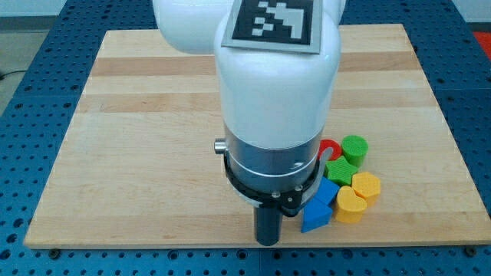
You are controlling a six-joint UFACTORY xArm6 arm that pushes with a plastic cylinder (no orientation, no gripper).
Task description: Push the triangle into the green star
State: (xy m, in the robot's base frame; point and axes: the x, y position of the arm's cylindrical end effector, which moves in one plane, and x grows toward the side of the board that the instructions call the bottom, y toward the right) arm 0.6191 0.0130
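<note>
A blue triangle [316, 217] lies near the view's bottom edge of the wooden board [138, 153]. The green star [341, 170] sits up and to the right of it, with another blue block [328, 190] between them. My tip [267, 242] is the lower end of the dark rod, just left of the blue triangle with a small gap showing. The arm's white body hides the board behind it.
A green cylinder [354, 147] sits above the star. A red block [328, 147] is partly hidden by the arm. Two yellow blocks [366, 185] [351, 205] sit right of the blue ones. The board's bottom edge is close below my tip.
</note>
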